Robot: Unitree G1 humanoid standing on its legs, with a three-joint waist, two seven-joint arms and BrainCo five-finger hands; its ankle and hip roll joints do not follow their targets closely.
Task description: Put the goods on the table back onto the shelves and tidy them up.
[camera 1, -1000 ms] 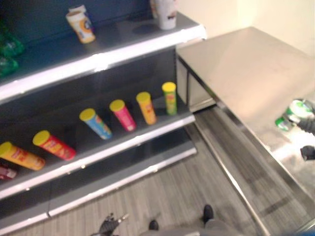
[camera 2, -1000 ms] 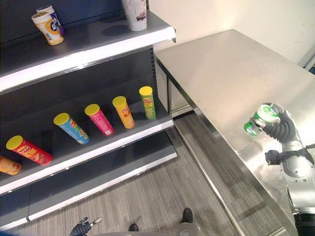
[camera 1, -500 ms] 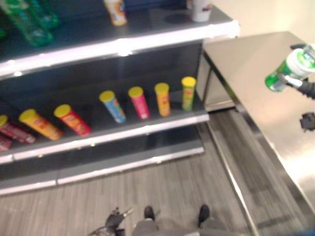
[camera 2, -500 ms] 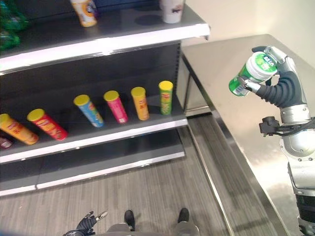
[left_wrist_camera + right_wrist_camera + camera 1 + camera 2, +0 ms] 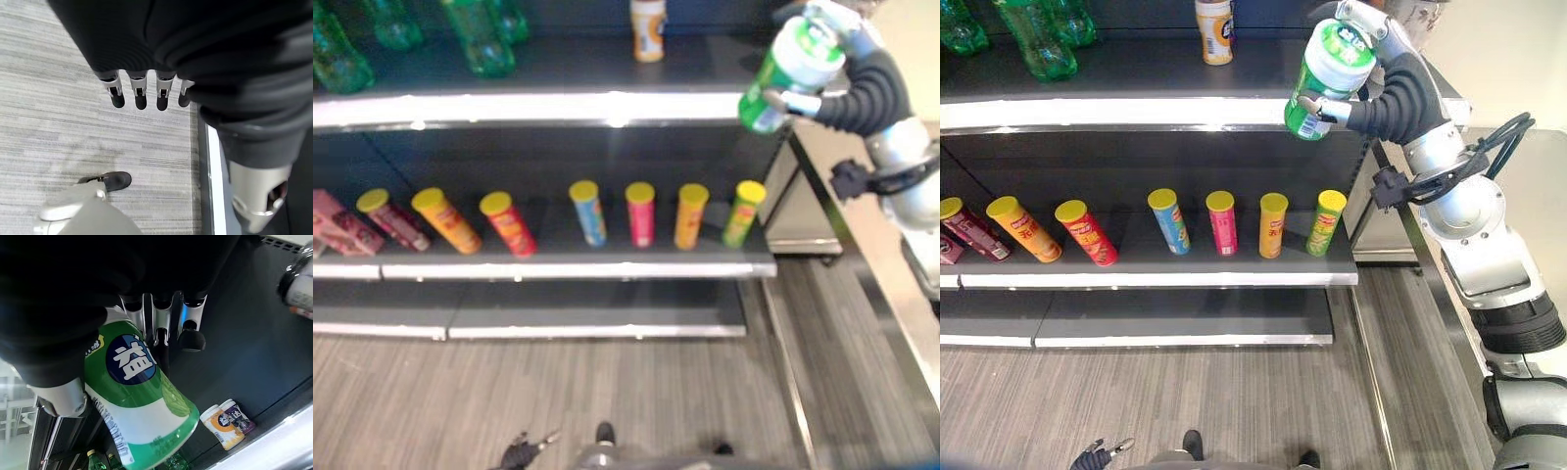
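A green and white canister (image 5: 1330, 78) is up in front of the top shelf's lit front edge (image 5: 1136, 113), near its right end. My right hand (image 5: 1396, 93) is shut on it, fingers curled round its body. In the right wrist view the canister (image 5: 142, 406) lies across my palm, with the dark top shelf past the fingers (image 5: 190, 335). My left hand (image 5: 1097, 455) hangs low over the grey floor, and its fingers (image 5: 139, 93) are relaxed and hold nothing.
Green bottles (image 5: 1033, 39) and an orange-white cup (image 5: 1214, 20) stand on the top shelf. Several coloured tubes (image 5: 1222, 220) lean on the middle shelf, and a red box (image 5: 342, 220) lies at its left. The steel table (image 5: 1538, 176) runs along the right.
The camera has swung left towards the shelves. My right hand has lifted the canister from above the table up to the top shelf's front edge.
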